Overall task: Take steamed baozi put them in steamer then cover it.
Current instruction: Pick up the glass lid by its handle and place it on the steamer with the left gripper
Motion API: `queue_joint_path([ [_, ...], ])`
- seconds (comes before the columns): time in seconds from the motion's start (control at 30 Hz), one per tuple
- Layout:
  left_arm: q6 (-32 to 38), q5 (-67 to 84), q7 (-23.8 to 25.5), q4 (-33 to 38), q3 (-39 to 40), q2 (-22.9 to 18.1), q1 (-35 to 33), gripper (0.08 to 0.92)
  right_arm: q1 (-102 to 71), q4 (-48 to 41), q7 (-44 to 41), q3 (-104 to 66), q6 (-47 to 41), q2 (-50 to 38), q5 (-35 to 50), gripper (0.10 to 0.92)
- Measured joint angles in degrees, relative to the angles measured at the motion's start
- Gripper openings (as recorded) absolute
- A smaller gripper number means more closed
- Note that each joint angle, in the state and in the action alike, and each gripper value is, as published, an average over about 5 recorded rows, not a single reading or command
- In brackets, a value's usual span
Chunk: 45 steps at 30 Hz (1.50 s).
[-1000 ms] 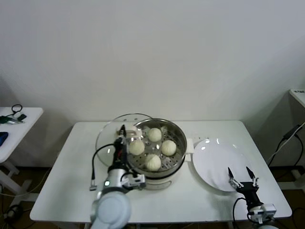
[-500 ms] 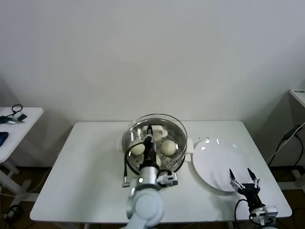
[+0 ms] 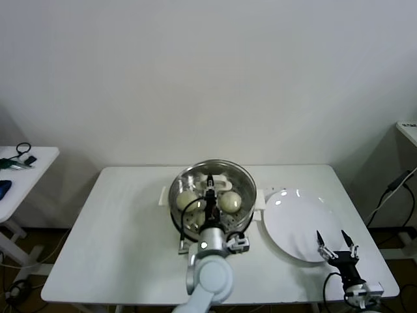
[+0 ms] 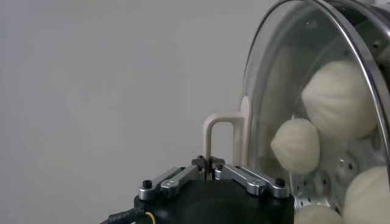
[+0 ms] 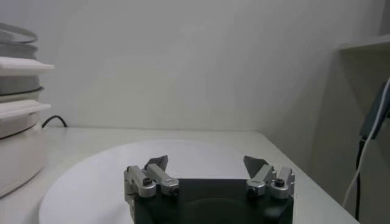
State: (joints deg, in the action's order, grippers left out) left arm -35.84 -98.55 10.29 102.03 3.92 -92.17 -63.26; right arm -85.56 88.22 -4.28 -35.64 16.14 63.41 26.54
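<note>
Covering steamer: left gripper (image 3: 210,189) pinches the cover (image 3: 212,189) by its cream handle (image 4: 220,141), lid sitting over the pot.

Steamer (image 3: 242,218) stands mid-table on its white base; baozi (image 3: 228,201) lie inside on the perforated tray, seen through the glass. Left arm reaches in from 6 o'clock, so the handle lies straight ahead of the fingers toward 12, its long axis running roughly 3-to-9 across the arm. In the left wrist view the fingers (image 4: 248,177) are narrow, clamped on the handle's post. Whether the lid rim is fully seated all round or just above, cannot tell. Judgement: next move is straight down or release, no sideways shift needed. Right gripper (image 3: 337,244) waits at 4 o'clock by the white plate (image 3: 293,222), spread wide, holding nothing; left is clearly the nearer arm.
</note>
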Motion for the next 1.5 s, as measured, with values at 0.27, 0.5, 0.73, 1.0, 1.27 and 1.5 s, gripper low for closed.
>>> queue_joint_path([
  [0.27, 0.37, -0.83, -0.86, -1.49, -0.64, -0.02, 0.0, 0.133, -0.01, -0.13, 0.15, 0.03, 0.31, 0.23, 0.09, 0.823],
  [0.5, 0.94, -1.11, -0.9, -1.66, -0.73, -0.02, -0.23, 0.133, -0.07, -0.06, 0.21, -0.14, 0.4, 0.4, 0.11, 0.823],
  [0.73, 1.27, -0.51, 0.26, -0.92, -0.73, -0.02, 0.07, 0.133, -0.23, 0.07, 0.15, -0.2, 0.41, 0.71, -0.06, 0.823],
  [1.0, 1.99, -0.05, 1.16, -0.01, -1.0, 0.18, -0.32, 0.133, -0.27, 0.08, -0.06, -0.2, 0.43, 1.02, -0.3, 0.823],
  [1.27, 2.65, 0.01, 1.11, 0.56, -1.69, 1.76, -0.58, 0.133, -0.29, 0.16, -0.17, -0.2, 0.51, 1.28, -0.71, 0.823],
  [1.5, 3.05, 0.19, 1.39, 1.27, -1.72, 2.55, -1.13, 0.133, -0.43, 0.32, -0.34, -0.21, 0.59, 1.33, -0.94, 0.823],
])
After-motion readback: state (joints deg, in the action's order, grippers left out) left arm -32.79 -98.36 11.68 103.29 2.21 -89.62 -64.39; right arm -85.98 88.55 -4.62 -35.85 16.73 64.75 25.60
